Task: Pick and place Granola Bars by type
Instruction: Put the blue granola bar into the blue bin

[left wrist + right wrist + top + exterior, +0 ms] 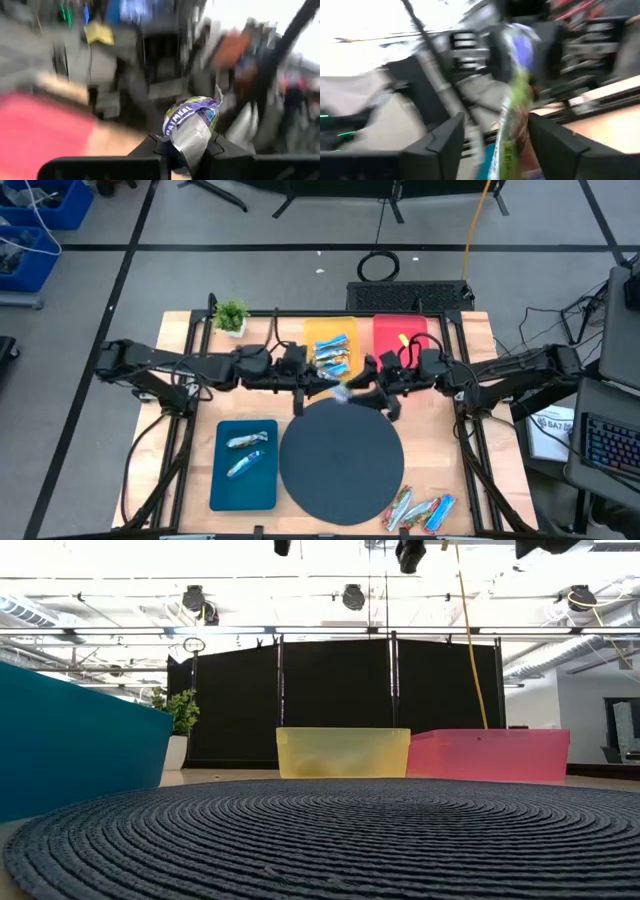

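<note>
Granola Bars, high view: two silvery-blue bars (247, 452) lie in the teal tray (243, 492) at 8 o'clock on the tabletop (180, 330). Several blue bars (333, 354) sit in the yellow tray (316, 330) at 12 o'clock. Three bars (420, 509) rest on bare wood at 5 o'clock, just beside the round dark mat (340, 463). The red tray (398, 327) stands to the right of the yellow one and is empty. A small potted plant (231, 317) stands at 11 o'clock. The left hand (322, 383) and right hand (368, 383) meet above the mat's 12 o'clock edge, with one pale bar (341, 391) between them.

Low view: the mat fills the foreground; the yellow tray, the red tray (490, 755) and the teal wall (80, 745) stand behind it. Both arms are almost out of the picture at the top.

Left wrist view: the left hand (186, 149) is clamped on the silver end of a wrapper printed "OATMEAL" (192, 125), which stands up from the fingers.

Right wrist view: the right hand (495, 132) has its fingers (447, 137) spread apart, with a green and blue bar (512, 125) hanging in the gap. Heavy blur; I cannot tell whether either finger touches it.
</note>
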